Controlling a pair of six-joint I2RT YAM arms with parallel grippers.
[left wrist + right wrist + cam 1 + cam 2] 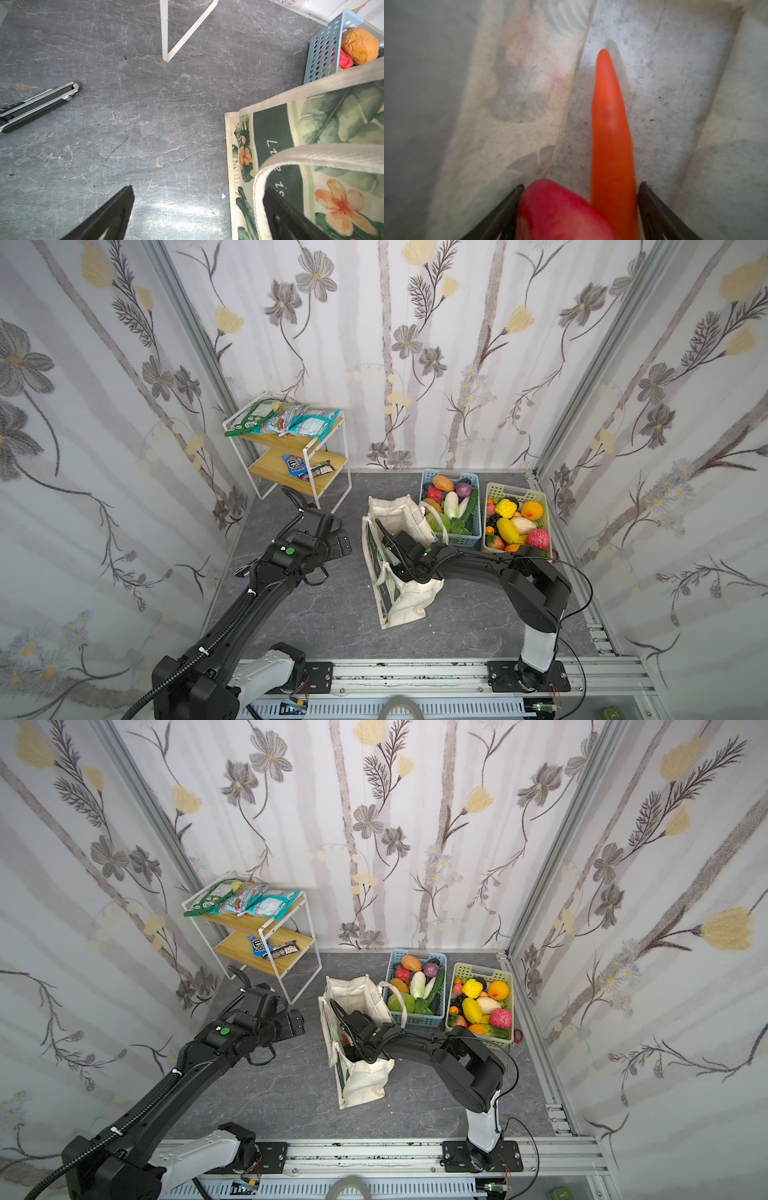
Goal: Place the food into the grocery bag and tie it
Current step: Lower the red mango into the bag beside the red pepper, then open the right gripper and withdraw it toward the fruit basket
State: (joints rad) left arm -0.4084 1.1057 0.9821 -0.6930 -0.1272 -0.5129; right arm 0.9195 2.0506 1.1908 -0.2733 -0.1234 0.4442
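The grocery bag (399,601) (365,1085), a cream tote with a dark green band, stands open mid-table. My right arm reaches down into it, so the right gripper is hidden in both top views. In the right wrist view the right gripper (581,185) is open inside the bag, its jaws wide on either side of an orange carrot (610,135) and a red fruit (556,207). The carrot's tip rests on the bag's floor (664,83). My left gripper (343,545) (198,188) is open and empty left of the bag, one finger (278,209) by the strap handle (311,153).
A blue basket (471,537) of toy vegetables and a pale green basket (513,489) of toy fruit stand right of the bag. A white two-tier rack (274,441) at the back left carries snack packets (282,420). A box cutter (37,106) lies on the grey table.
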